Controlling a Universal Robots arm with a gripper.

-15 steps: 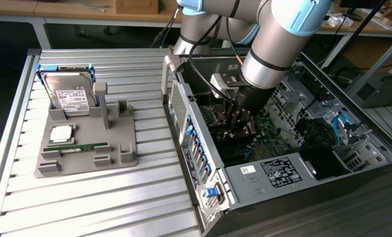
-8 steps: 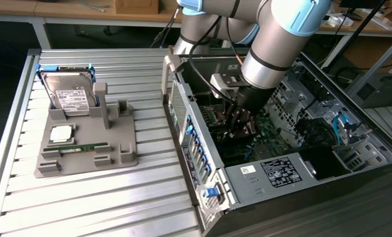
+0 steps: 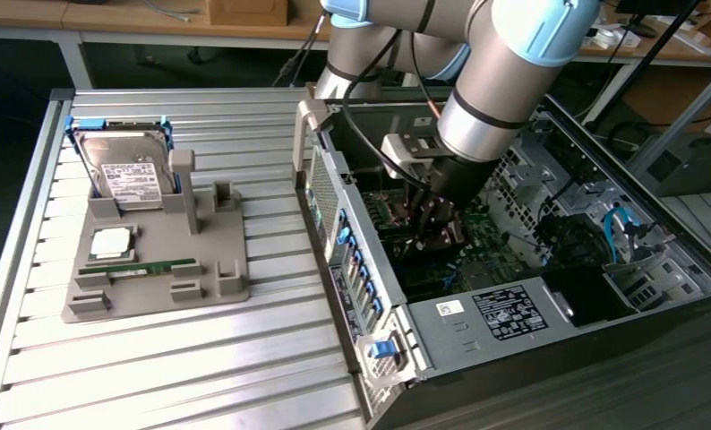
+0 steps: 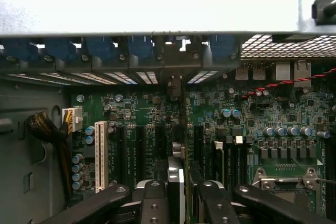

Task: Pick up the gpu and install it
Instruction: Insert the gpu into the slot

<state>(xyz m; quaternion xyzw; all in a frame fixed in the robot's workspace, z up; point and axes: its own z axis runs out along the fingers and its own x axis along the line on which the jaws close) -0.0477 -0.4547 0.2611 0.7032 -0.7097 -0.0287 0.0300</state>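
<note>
A: Where is the big arm?

B: It reaches down into the open computer case, right over the green board.

A: Does the gripper hold something?

B: Yes. Its fingers squeeze the gpu, standing on its thin edge.

A: So which step is this?

B: Putting it in, I think. The card must line up straight with a slot.

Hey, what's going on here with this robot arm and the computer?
The arm has reached down into the open computer case. Its gripper holds the gpu edge-on above the motherboard, lined up with the expansion slots. On the grey holder outside sit a hard drive and a memory stick.
</note>
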